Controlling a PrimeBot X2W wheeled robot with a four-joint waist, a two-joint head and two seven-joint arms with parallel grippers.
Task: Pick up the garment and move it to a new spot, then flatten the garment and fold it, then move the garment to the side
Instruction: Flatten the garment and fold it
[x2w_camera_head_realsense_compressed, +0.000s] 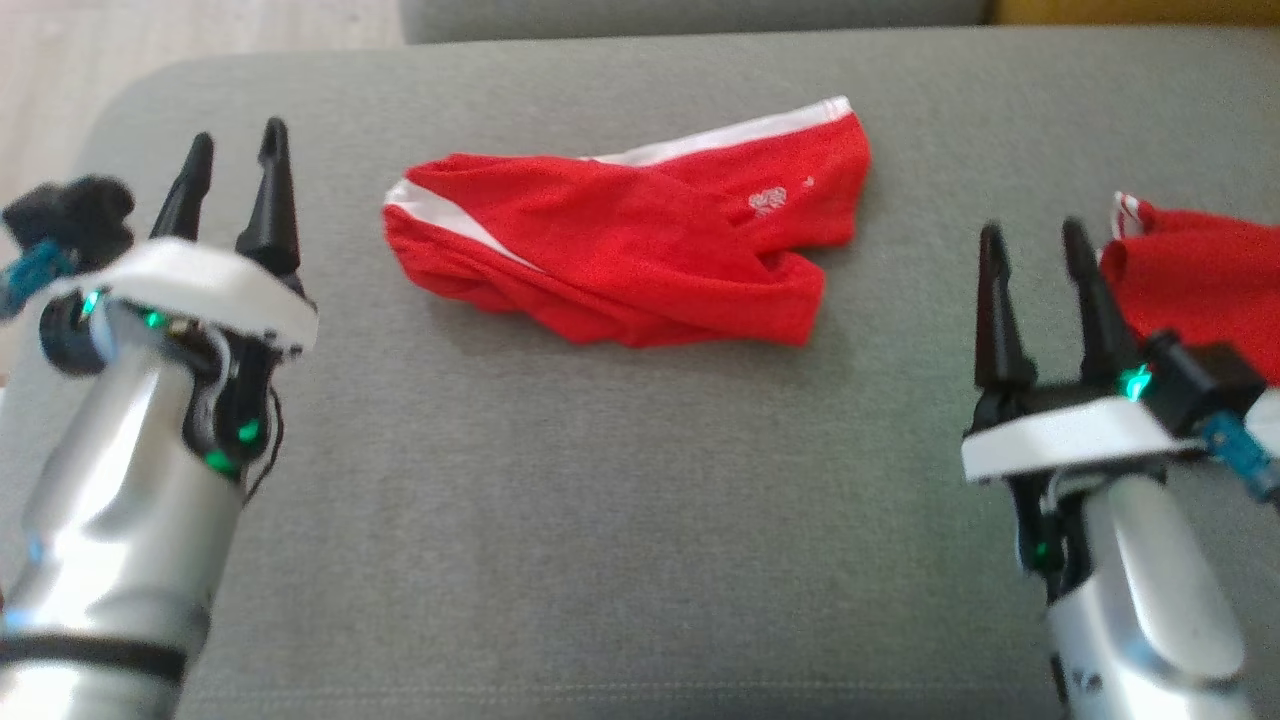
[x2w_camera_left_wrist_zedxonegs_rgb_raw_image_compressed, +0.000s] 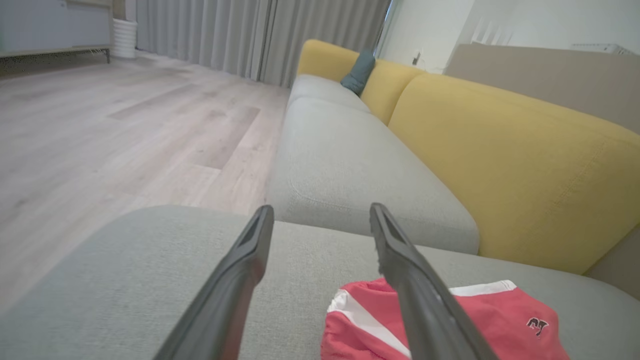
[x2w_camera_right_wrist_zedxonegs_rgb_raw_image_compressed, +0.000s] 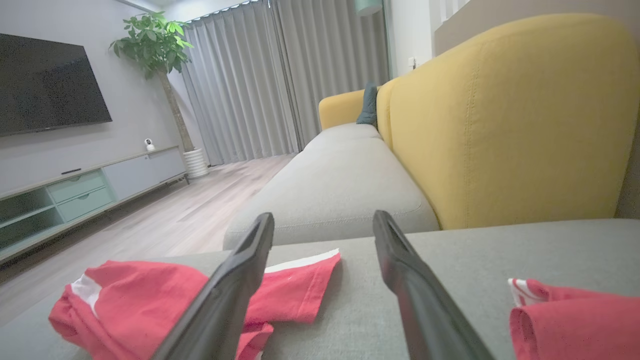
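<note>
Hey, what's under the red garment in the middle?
The red garment lies crumpled directly on the grey sofa cushion. Anything between its folds or beneath it is covered, so that cannot be told.

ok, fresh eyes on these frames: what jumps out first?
The red garment with white trim, lying bunched in the middle of the grey sofa cushion. The left fingers and right fingers flank it, both spread open and empty, neither touching it. A second red garment sits at the right edge, just beyond the right fingers.
</note>
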